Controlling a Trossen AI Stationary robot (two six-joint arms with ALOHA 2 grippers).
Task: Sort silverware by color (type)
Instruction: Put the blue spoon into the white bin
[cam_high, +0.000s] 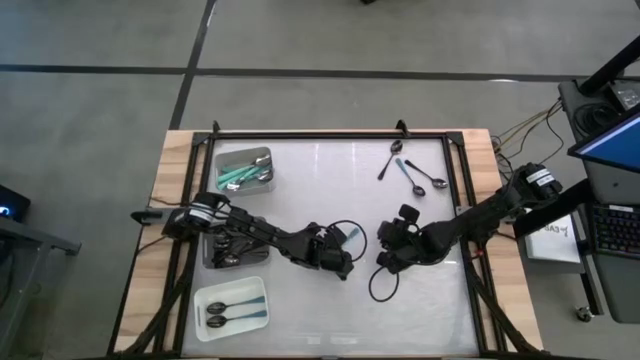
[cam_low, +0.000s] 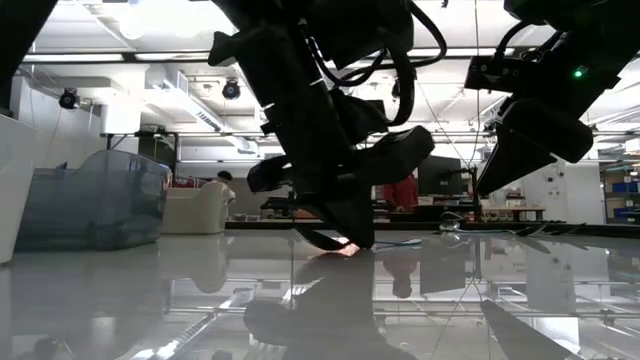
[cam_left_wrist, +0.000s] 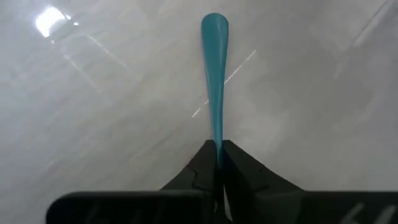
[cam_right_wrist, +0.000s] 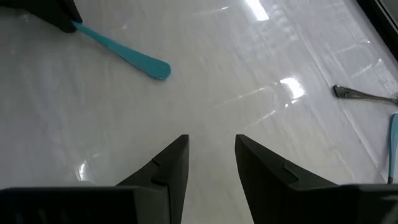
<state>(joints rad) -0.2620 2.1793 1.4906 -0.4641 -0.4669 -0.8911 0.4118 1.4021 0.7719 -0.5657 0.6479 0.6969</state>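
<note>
Holding a teal spoon (cam_left_wrist: 214, 74) by only a short bit of its handle, the left gripper (cam_high: 338, 255) could let it slip. The 2 fingers are pressed tight on the handle, and most of the handle sticks out free past the tips. If the arm swings fast, I think the spoon could twist in the pinch or drop back onto the table (cam_high: 300, 170).

The left arm also has to carry it, I think, to the white tray (cam_high: 222, 156) at the near left, where other spoons (cam_high: 240, 175) already lie. It could bump the tray's wall or knock those spoons. The right arm is very close too, so the 2 arms could hit each other.

The left arm stretches from the left edge toward the middle of the table, with its gripper low over the top. The right gripper (cam_right_wrist: 210, 163) hangs just beside it, near the middle, with its fingers spread apart and nothing between them.

3 more spoons (cam_high: 408, 170) lie loose at the far right of the table. A white tray (cam_high: 262, 290) at the near left holds 2 dark spoons (cam_high: 222, 312).
</note>
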